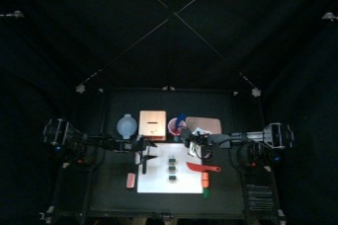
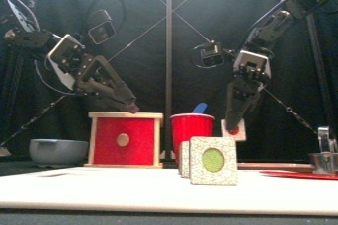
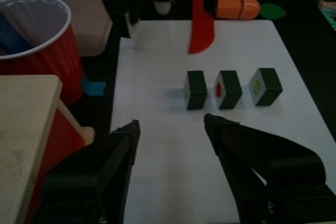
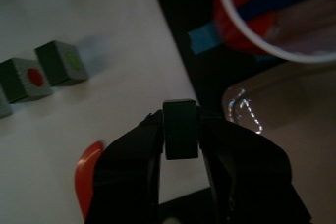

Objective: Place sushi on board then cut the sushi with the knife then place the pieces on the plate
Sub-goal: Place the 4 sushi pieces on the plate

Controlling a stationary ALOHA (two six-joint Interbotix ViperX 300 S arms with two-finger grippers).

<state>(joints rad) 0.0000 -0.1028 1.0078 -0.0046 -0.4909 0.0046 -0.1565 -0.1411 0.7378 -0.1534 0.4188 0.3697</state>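
Transfer stage: the sushi is cut, and I judge the pieces are now going to the pink tray (image 1: pixel 203 123). My right gripper (image 4: pixel 182 140) is clamped on one dark green piece (image 4: pixel 180 118) lifted clear of the white cutting board (image 3: pixel 157 61). Three pieces (image 3: pixel 230 87) lie on the board, with the red knife (image 3: pixel 198 27) beyond them. My left gripper (image 3: pixel 171 125) hovers over the board, jaws spread and empty. Next I need to carry the piece over the tray and release it; the red cup (image 2: pixel 193 135) stands close by and is the obstacle.

Dark all round, light at the centre.
We look at black curtains (image 1: pixel 79 32) closing off the back and both sides; below them sits a small black worktop (image 1: pixel 109 194), dim at its edges, with the brightest light falling near its middle.
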